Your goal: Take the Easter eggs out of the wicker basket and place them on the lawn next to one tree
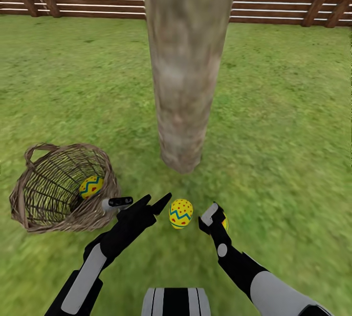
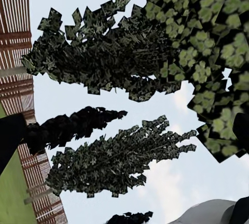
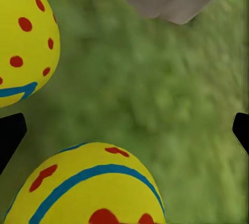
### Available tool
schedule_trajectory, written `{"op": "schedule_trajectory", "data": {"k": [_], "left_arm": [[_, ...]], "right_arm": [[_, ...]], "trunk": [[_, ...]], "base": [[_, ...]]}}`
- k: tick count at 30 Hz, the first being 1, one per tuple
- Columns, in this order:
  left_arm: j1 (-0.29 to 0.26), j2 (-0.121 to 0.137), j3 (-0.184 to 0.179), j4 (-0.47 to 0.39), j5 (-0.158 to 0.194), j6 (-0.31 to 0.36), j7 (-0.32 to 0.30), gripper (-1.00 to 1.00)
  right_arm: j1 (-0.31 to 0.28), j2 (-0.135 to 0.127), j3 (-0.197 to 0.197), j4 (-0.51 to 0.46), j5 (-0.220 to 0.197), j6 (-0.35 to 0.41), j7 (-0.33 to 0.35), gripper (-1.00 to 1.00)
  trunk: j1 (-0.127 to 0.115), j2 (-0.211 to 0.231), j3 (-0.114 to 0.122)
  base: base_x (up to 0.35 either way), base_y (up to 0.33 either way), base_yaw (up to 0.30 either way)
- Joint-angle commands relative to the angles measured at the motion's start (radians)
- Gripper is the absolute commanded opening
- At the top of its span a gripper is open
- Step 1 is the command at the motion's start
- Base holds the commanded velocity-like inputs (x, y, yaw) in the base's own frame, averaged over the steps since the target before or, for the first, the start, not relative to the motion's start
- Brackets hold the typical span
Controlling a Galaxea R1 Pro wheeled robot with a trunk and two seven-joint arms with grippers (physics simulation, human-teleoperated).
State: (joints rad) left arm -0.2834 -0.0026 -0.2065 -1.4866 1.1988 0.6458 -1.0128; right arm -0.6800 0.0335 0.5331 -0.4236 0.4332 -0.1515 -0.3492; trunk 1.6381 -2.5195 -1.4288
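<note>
Here we see one egg (image 1: 181, 213) on the grass (image 1: 283, 125) by the tree (image 1: 183, 71), one in the basket (image 1: 34, 193). Our right jaws (image 1: 213, 218) sit open over another egg (image 3: 88, 193). Left jaws (image 1: 146, 204): we cannot tell.

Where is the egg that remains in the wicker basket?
In the head view, that egg lies inside the upright wicker basket at lower left, left of the tree trunk.

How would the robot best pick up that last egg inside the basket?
The Easter egg lies low inside the wicker basket, which seems upright with its opening facing up. Probably reach in through that open mouth with the left hand, the nearer one, and close the fingers across the egg's narrow middle.
</note>
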Motion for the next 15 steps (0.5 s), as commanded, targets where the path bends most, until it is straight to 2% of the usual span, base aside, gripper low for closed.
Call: {"op": "schedule_trajectory", "data": {"k": [1, 13, 14, 15], "left_arm": [[0.000, 0.000, -0.001, 0.000, 0.007, 0.008, 0.000, 1.00], [0.000, 0.000, 0.000, 0.002, 0.006, 0.008, 0.002, 1.00], [0.000, 0.002, 0.002, 0.002, 0.006, 0.008, 0.003, 1.00], [0.000, 0.004, 0.010, 0.002, 0.005, 0.008, 0.003, 1.00]], "right_arm": [[-0.001, -0.001, 0.004, 0.001, 0.008, 0.001, -0.008, 1.00], [-0.001, -0.008, 0.000, -0.004, 0.008, 0.006, -0.007, 1.00], [-0.001, -0.008, -0.010, -0.007, 0.006, 0.042, -0.006, 1.00], [-0.001, -0.008, -0.050, -0.039, -0.004, 0.113, 0.001, 1.00]], "trunk": [[-0.001, 0.000, 0.003], [-0.006, 0.003, 0.050], [-0.006, 0.003, 0.054], [-0.007, 0.003, 0.058]], "base": [[0.000, 0.000, 0.000], [0.000, 0.000, 0.000], [0.000, 0.000, 0.000], [0.000, 0.000, 0.000]]}}
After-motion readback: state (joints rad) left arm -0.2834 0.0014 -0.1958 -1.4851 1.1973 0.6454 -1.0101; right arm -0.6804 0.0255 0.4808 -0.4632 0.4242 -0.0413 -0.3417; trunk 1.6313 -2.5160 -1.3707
